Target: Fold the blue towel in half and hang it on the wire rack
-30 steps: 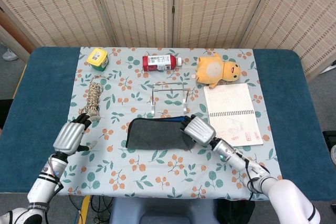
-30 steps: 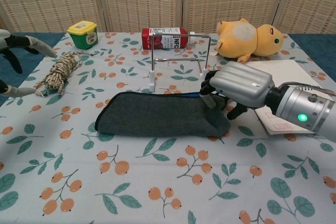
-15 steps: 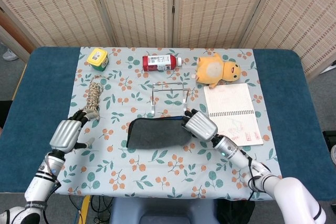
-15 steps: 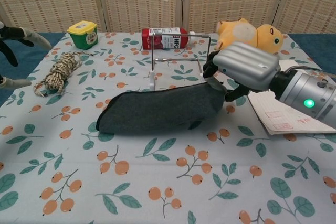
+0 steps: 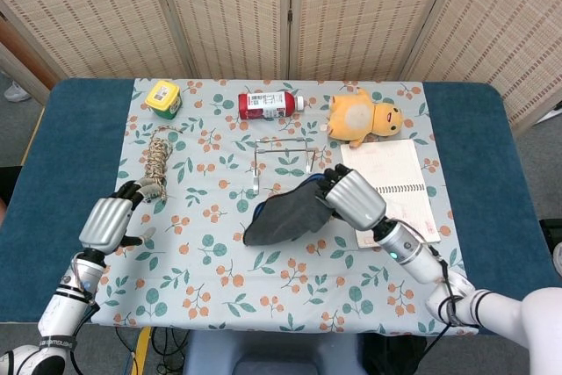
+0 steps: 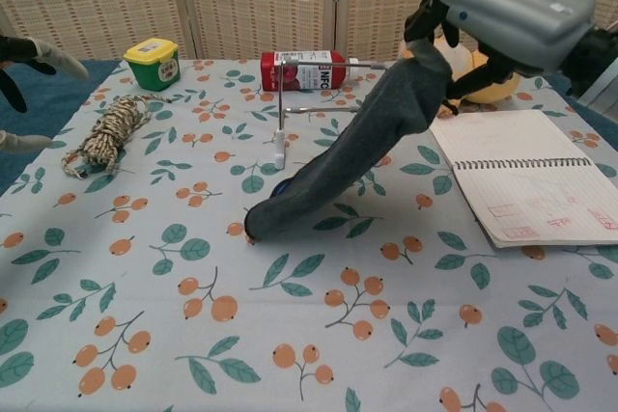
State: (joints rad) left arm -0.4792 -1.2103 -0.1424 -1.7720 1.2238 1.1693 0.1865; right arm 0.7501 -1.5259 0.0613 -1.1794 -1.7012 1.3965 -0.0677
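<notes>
From the head view, the blue towel [image 5: 285, 214] is seen gripped at its right end by the right hand [image 5: 354, 197], fingers closed around the cloth, with the folded fabric drooping down to the left onto the patterned tablecloth [image 5: 211, 278]. The wire rack [image 5: 283, 162] is found just behind the towel, standing upright. The left hand [image 5: 107, 221] is held above the table's left side, fingers apart and nothing grasped, near the coiled rope [image 5: 156, 161]. Along the far edge a yellow-lidded jar [image 5: 163, 98], a red bottle [image 5: 269, 104] lying on its side and a plush toy [image 5: 363, 118] are lined up; an open notebook [image 5: 390, 188] lies to the right.

From the chest view, the towel [image 6: 352, 156] is seen lifted high by the right hand [image 6: 510, 11], hanging slantwise, its lower tip touching the cloth-covered table in front of the rack [image 6: 323, 108]. Only fingertips [image 6: 27, 55] of the left hand are caught at the left edge, spread and empty.
</notes>
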